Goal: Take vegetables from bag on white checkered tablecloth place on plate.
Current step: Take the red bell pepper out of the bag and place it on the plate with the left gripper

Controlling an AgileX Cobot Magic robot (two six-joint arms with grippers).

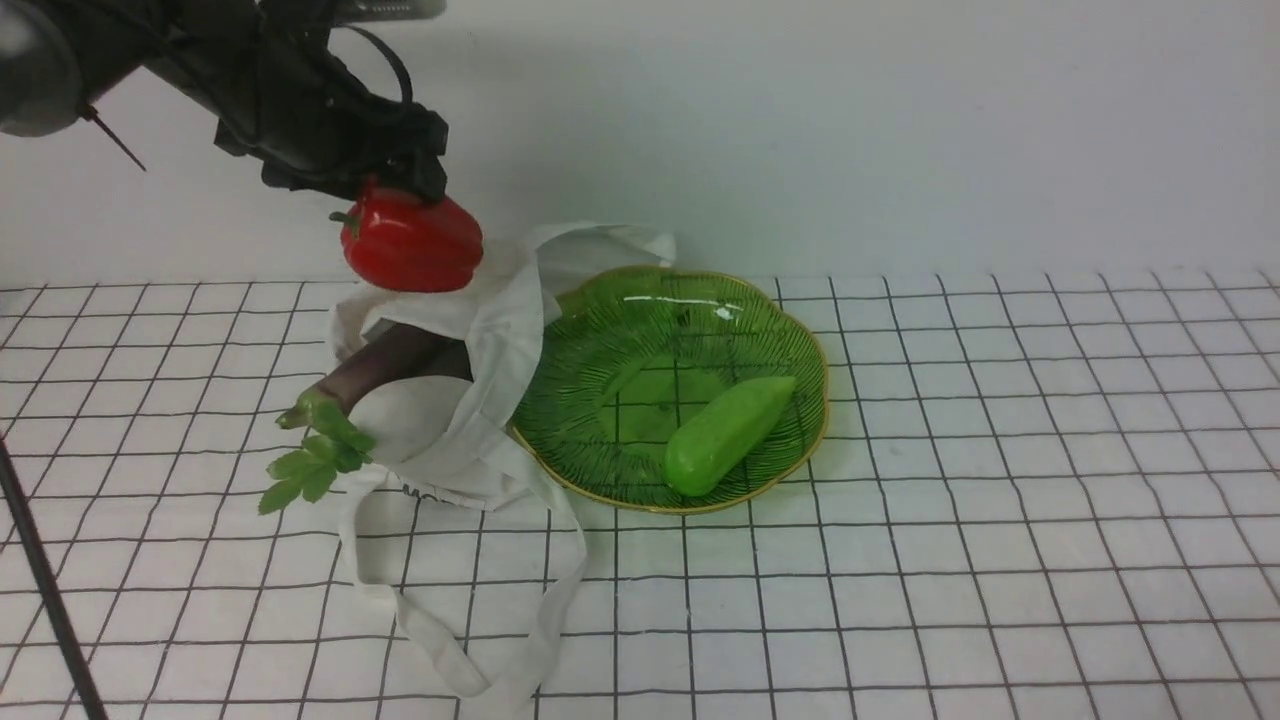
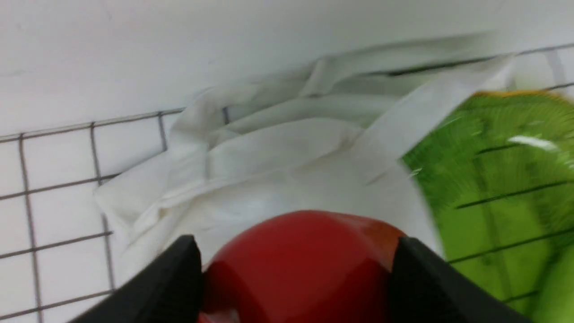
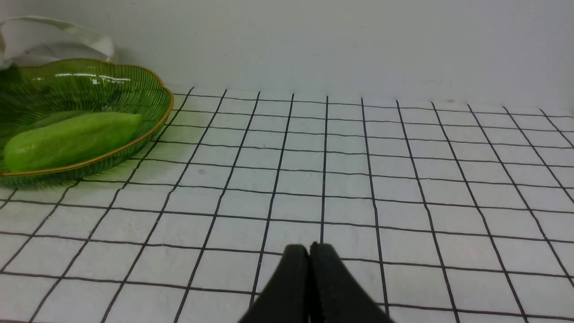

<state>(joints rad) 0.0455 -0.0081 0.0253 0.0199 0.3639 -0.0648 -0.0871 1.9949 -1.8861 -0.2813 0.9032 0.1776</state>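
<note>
A glossy red bell pepper (image 1: pixel 412 245) hangs in the air above the white cloth bag (image 1: pixel 470 420), with my left gripper (image 1: pixel 405 190) shut on it from above. The left wrist view shows the pepper (image 2: pixel 300 264) wedged between both black fingers (image 2: pixel 179 278), over the bag (image 2: pixel 278 152). A dark purple eggplant (image 1: pixel 385 368) with green leaves pokes out of the bag's mouth. The green glass plate (image 1: pixel 620 330) with a gold rim lies to the right of the bag and holds a light green vegetable (image 1: pixel 728 433). My right gripper (image 3: pixel 309 251) is shut and empty, low over the checkered tablecloth (image 3: pixel 358 179).
One bag strap (image 1: pixel 470 640) trails toward the front edge. Another strap drapes over the plate's back-left rim. A white wall stands close behind the cloth. A thin black cable (image 1: pixel 45 590) crosses the front left corner.
</note>
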